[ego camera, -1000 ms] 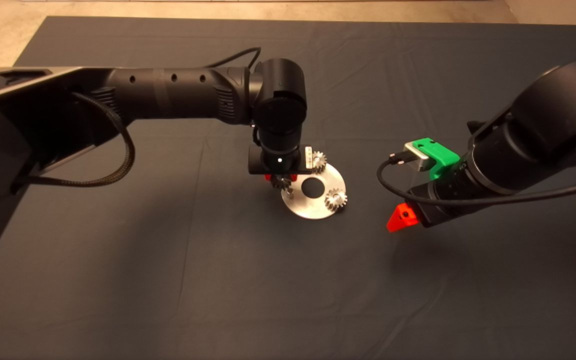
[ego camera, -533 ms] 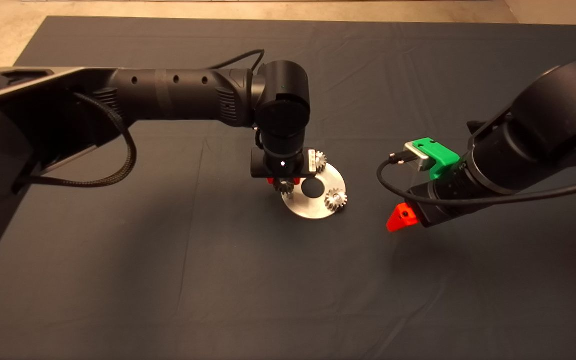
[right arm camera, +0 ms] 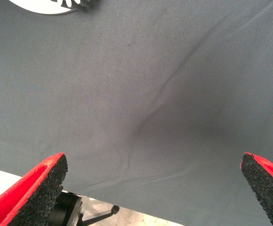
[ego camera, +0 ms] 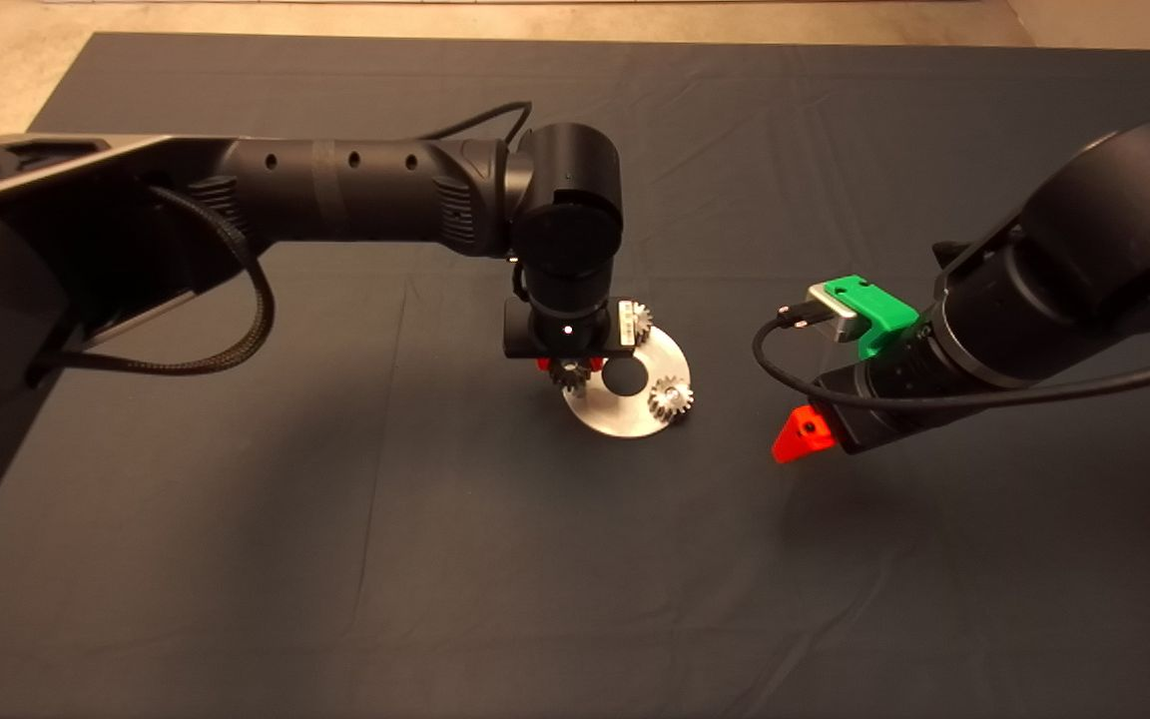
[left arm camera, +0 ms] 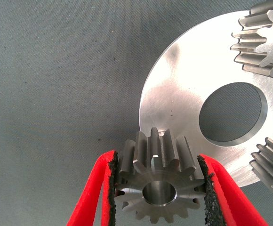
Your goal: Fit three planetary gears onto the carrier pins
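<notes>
- Over the disc [left arm camera: 183, 94] rim, my left pincer [left arm camera: 157, 188] clamps the third gear [left arm camera: 157, 181]; two gears [ego camera: 670, 397] already sit on it.
- I should centre the bore over the hidden pin, then lower level.
- Right pincer [right arm camera: 150, 188] waits beside the disc, fingers spread.

Head view dim, warm cast. Soft shadows on mat [ego camera: 236, 559] beneath both arms. Disc [ego camera: 625, 414] shows bright glare; in left wrist view disc [left arm camera: 183, 89] carries smeared highlights, gear [left arm camera: 157, 186] crisp. Right wrist view: finger pads [right arm camera: 42, 183] slightly soft, mat creases beyond them sharp.
</notes>
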`<state>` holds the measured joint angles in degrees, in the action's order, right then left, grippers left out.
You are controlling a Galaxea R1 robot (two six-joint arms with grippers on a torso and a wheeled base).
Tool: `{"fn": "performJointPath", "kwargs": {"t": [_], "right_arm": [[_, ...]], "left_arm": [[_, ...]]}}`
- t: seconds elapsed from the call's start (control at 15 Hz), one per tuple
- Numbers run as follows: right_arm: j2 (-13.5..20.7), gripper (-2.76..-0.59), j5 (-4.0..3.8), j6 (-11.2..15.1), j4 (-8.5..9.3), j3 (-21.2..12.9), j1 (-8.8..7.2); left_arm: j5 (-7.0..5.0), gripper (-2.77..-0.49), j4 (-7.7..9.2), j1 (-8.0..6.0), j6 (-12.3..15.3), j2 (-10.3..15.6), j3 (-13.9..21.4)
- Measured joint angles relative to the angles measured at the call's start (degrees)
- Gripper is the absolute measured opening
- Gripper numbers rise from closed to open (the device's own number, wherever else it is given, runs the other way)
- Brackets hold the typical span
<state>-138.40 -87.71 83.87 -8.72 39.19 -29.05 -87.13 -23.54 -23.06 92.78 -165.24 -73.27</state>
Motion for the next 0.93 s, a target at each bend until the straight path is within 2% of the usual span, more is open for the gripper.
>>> {"fn": "performJointPath", "kwargs": {"t": [0.93], "right_arm": [[0.0, -0.61, 0.0, 0.0, 0.0, 0.0, 0.0]], "left_arm": [[-0.02, -2.36, 0.04, 0.02, 0.6, 0.0, 0.3]]}}
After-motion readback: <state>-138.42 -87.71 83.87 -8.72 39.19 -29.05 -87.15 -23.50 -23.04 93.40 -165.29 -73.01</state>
